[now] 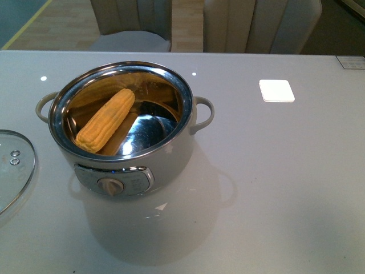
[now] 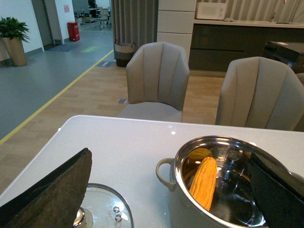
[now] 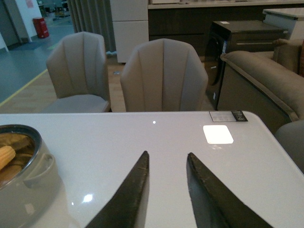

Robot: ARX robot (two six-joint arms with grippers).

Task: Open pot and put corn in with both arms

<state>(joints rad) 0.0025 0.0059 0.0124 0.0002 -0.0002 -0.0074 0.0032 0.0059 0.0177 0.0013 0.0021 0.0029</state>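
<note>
The cream-white pot (image 1: 171, 162) stands open on the white table, its steel bowl uncovered. The yellow corn (image 1: 106, 119) lies slanted inside it, leaning on the left inner wall. Both show in the left wrist view, the pot (image 2: 183, 209) and the corn (image 2: 204, 183). The right wrist view shows the pot (image 3: 33, 185) at its edge with a tip of corn (image 3: 5, 156). My left gripper (image 2: 168, 159) is open wide and empty, above the gap between lid and pot. My right gripper (image 3: 167, 154) is open and empty over bare table, right of the pot. Neither arm shows in the front view.
The glass lid (image 1: 12, 171) with steel rim lies flat on the table left of the pot; it also shows in the left wrist view (image 2: 102, 211). A white square patch (image 1: 276, 90) lies at the back right. Two beige chairs (image 2: 159, 76) stand behind the table's far edge.
</note>
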